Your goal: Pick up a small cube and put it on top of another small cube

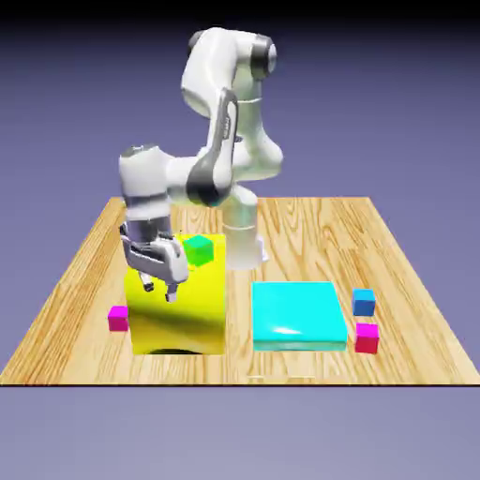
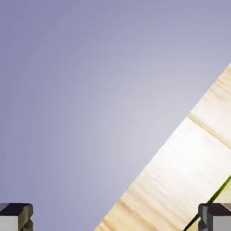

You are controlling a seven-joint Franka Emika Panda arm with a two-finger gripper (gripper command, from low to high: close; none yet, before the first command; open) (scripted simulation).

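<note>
Small cube [image 1: 117, 318]: tiny plain magenta-pink, on counter [image 1: 394, 253] left of yellow block [image 1: 178, 314] | twin cube [image 1: 367, 337] near right | count: two pink, one green, one blue | end effector [image 1: 157, 288]: wide, empty

two pink cubes [image 1: 117, 319] [image 1: 367, 337], one green cube [image 1: 199, 250], one blue cube [image 1: 364, 302]

Both views are rendered, unevenly lit, w/ hard glare on the table wood in the hand view. Ext. view is slightly soft w/ compression blur on the arm [image 1: 220, 150] edges. Light looks to come from above: a dark shadow sits under the yellow block [image 1: 178, 314] front edge, and a pale sheen shows on the cyan slab [image 1: 296, 316]. Backdrop darkens toward the top corners. Hand view is bright; the table [image 2: 180, 180] wood looks washed out, finger tips [image 2: 16, 215] dim.
</note>
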